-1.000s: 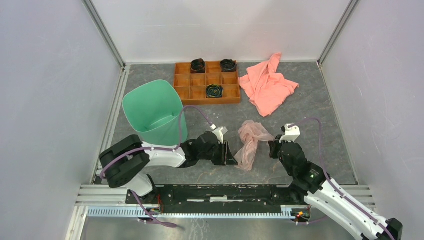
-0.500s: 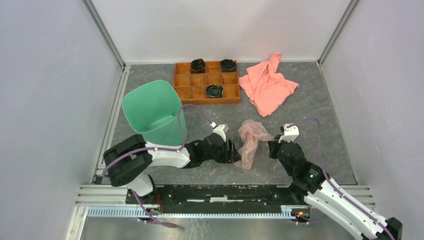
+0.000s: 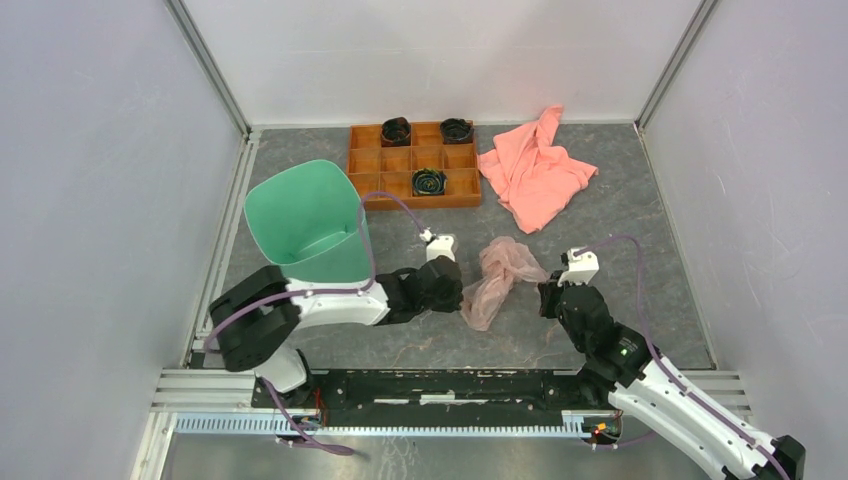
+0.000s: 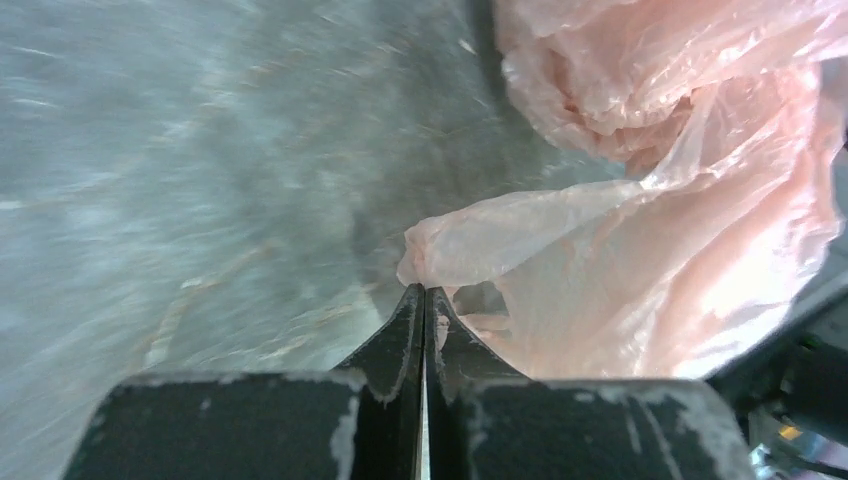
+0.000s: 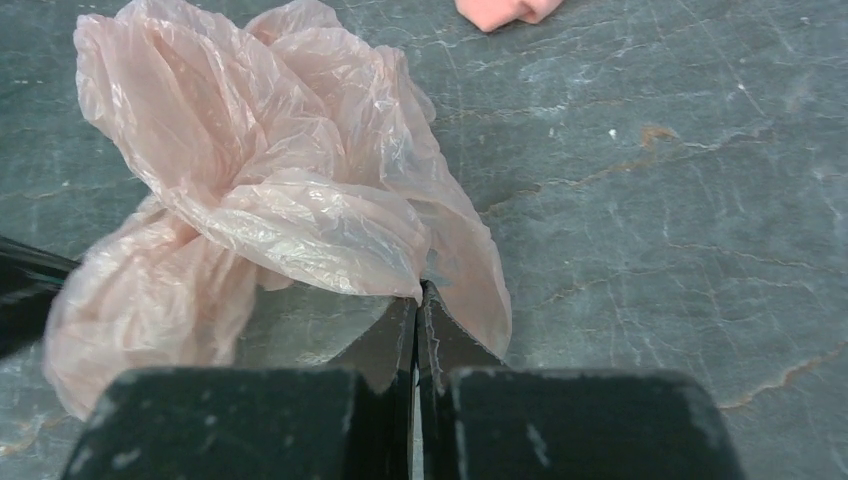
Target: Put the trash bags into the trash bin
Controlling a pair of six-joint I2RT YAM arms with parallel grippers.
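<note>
As left fingers (image 4: pixel 403 345) pinch its fold, the trash bag (image 3: pixel 497 278) lies crumpled.

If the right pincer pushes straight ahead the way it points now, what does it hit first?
The pink plastic bag: its crumpled film lies directly ahead of the right pincer and its shut tips, apparently already at them, though contact is hard to judge.

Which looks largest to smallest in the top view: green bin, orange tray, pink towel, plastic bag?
1. mint-green plastic wastebasket, though its height brings it nearer the camera.
2-3. orange compartmented tray and salmon-pink cloth towel: too alike to rank.
4. translucent pale pink plastic film bag.
</note>
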